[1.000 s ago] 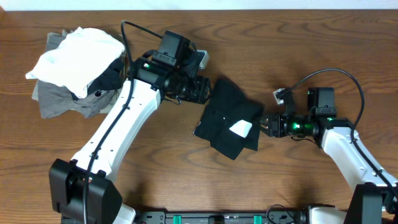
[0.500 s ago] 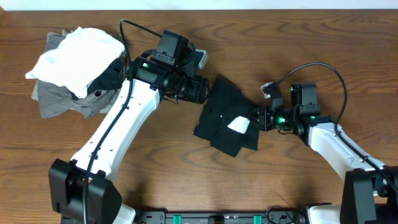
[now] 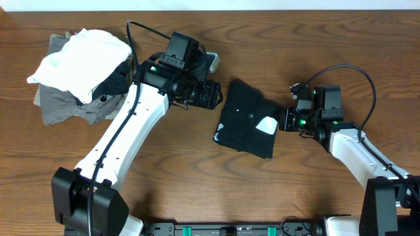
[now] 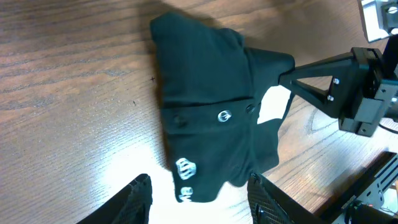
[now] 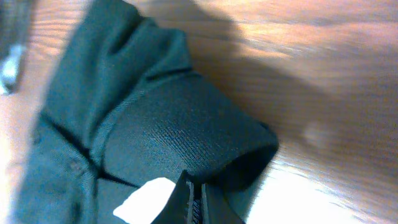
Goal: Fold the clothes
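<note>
- Black collared shirt (image 3: 246, 124): one item of soft fabric, lying bunched and partly folded on the counter (image 3: 197, 183), near the middle of the overhead view.
- Neck label (image 3: 267, 124): white, showing on the shirt's 3 o'clock side, just beside the right pincer's tips.
- Round button (image 4: 222, 116): small and shiny, seen from the left wrist near the middle of the shirt, beside a button placket.
- Lettering (image 4: 185, 177): white, near the shirt's edge at 6 o'clock in the left wrist view.
- Right pincer (image 3: 281, 122): at the shirt's 3 o'clock. Its fingers are closed together and pinch a rolled fold of the shirt's edge next to the label.
- Left pincer (image 3: 213, 95): at the shirt's 10 o'clock. Its fingers (image 4: 134, 199) stand well apart above the fabric and grip nothing.
- White garment (image 3: 82, 59): crumpled on top of a pile at the counter's 10 o'clock, well apart from the shirt.
- Grey garment (image 3: 62, 105): under the white one, spreading out toward 7 o'clock of the pile.
</note>
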`<state>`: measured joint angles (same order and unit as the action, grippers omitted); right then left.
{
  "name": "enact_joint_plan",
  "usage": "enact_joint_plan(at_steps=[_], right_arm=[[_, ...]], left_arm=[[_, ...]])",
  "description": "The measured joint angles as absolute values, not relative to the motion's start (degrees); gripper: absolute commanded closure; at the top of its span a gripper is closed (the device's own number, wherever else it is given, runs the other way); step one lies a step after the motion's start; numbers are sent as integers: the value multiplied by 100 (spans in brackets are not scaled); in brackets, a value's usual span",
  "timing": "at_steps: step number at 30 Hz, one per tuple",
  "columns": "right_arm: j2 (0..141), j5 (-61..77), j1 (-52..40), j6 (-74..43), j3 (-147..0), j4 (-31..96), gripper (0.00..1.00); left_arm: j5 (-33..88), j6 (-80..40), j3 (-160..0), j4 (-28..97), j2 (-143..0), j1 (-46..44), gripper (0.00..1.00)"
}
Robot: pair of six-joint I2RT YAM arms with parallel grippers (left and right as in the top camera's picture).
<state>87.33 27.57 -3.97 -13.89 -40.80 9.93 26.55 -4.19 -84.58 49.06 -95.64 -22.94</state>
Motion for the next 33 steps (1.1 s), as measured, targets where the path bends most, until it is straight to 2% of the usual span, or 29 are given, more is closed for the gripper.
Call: enact_joint_plan(at_steps=[1, 2, 5, 7, 11, 12, 15, 19, 20, 27, 33], right_arm=[[8739, 2652, -395, -1398, -4080, 996, 59], [8750, 2543, -395, -1356, -4082, 1000, 53], [8759, 2362, -377, -1275, -4082, 1076, 53], [8724, 2331, -342, -1256, -4082, 1162, 60], [8305, 2429, -233, -1210, -4082, 1374, 93], [8099, 2469, -209, -1249, -4082, 1424, 98], [7437, 2587, -204, -1389, -4095, 1459, 99], [7175, 2655, -425, -1470, -4147, 1446, 99], [7236, 2665, -519, -1479, -4147, 1426, 99], [8777, 2746, -950, -1747, -4150, 727, 99], [9754, 2967, -801, -2434, -4174, 593, 97]], left_arm=[[2655, -419, -8458, 4908, -9572, -2294, 48], [2655, -419, -8458, 4915, -9590, -2294, 48], [2655, -419, -8458, 4954, -9688, -2294, 48], [2657, -421, -8458, 5041, -9806, -2294, 48], [2659, -419, -8440, 5087, -10066, -2294, 48], [2659, -419, -8431, 5085, -10141, -2294, 47], [2709, -419, -8396, 5087, -10370, -2294, 52], [3111, -412, -8390, 4915, -10700, -2305, 74], [3229, -399, -8390, 4831, -10796, -2318, 76], [3699, -403, -8390, 4521, -11550, -2561, 81], [3951, -537, -8390, 4672, -12186, -2569, 81]])
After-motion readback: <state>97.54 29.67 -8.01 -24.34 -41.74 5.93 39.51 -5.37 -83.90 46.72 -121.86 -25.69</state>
